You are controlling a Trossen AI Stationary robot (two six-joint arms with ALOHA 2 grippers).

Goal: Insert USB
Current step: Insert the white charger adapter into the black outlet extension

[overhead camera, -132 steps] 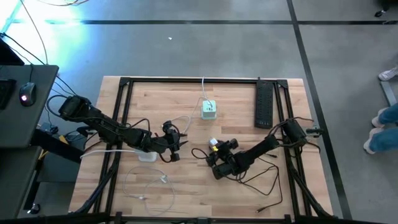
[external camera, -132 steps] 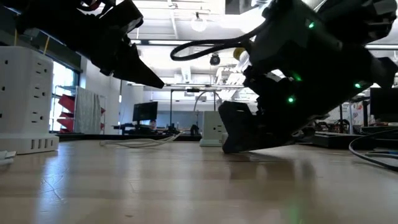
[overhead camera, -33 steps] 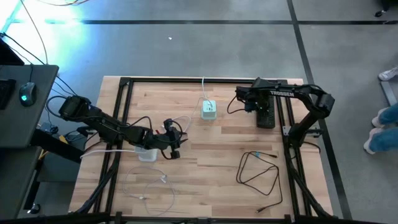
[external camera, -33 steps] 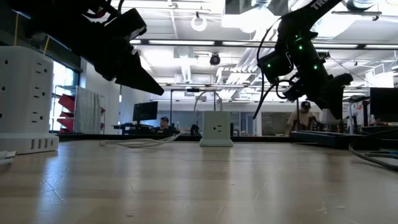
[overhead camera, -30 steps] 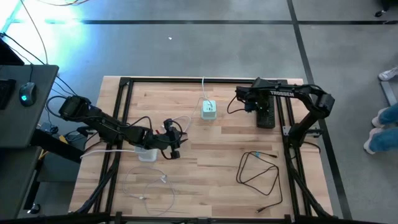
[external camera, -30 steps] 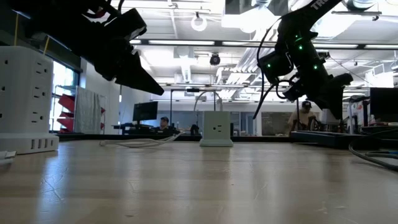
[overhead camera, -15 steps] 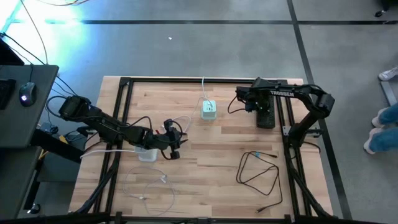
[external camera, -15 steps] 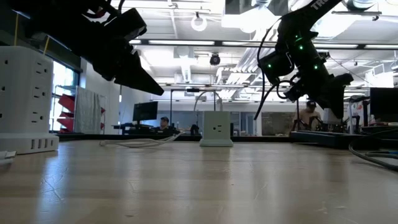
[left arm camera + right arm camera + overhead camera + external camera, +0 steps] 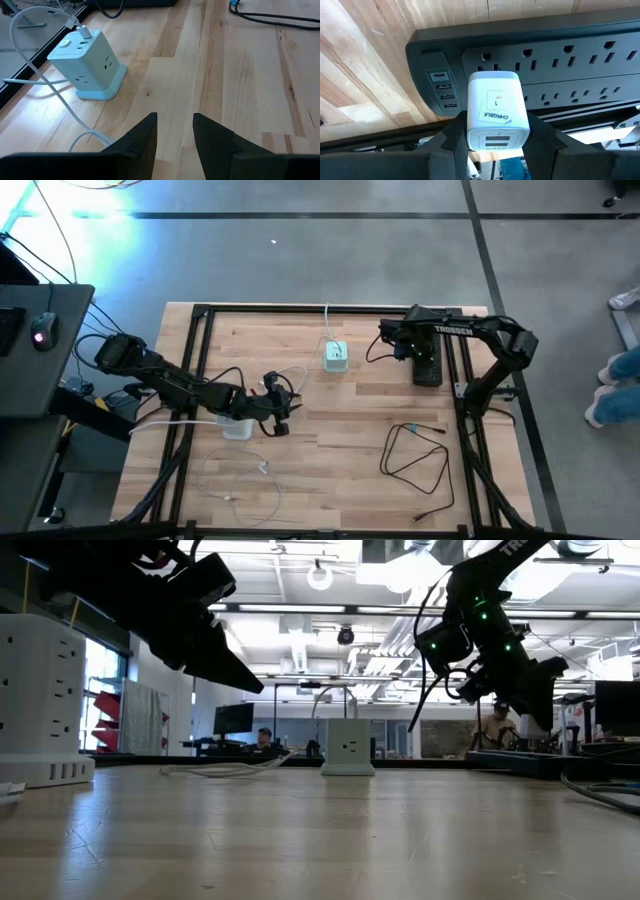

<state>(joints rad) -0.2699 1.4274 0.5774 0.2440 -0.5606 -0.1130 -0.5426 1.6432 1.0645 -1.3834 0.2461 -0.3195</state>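
The right claw (image 9: 492, 131) holds a white charger block (image 9: 497, 110) between its two dark fingers, the fingers pressed against the block's sides. The block hangs just above a black power strip (image 9: 560, 65) that lies at the far right of the counter (image 9: 330, 470). In the high view the right claw (image 9: 398, 345) sits over the strip (image 9: 427, 350).

Only the right wrist view shows the block closely: it is a rounded white cube with a small label and two slots on the face nearest the camera. That view also shows a column of small ports at one end of the strip, next to its rows of sockets. The high view shows none of this detail, but it places a loose black cable (image 9: 415, 460) on the counter nearer the front, well apart from the right claw.

The left claw (image 9: 175, 130) hovers with its fingers narrowly apart and holds nothing. Ahead of it stands a pale green socket cube (image 9: 87, 62) with a white cable (image 9: 42, 75) plugged into its top. In the high view the left claw (image 9: 278, 410) is near the middle of the counter, with the cube (image 9: 336, 356) further back.
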